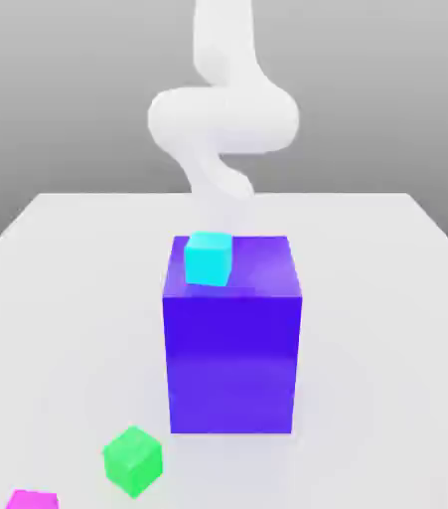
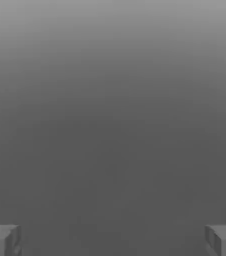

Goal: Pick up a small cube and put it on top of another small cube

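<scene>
Although uncovered, the small pink cube (image 1: 33,499) lies at the desk's (image 1: 69,258) near edge, just beside the green cube (image 1: 133,460). Risk, as I judge it: the tall blue-violet block (image 1: 232,338) stands between arm (image 1: 223,119) and cubes, so a low reach could strike it. Arm coiled high behind; jaws spread wide, empty.
</scene>
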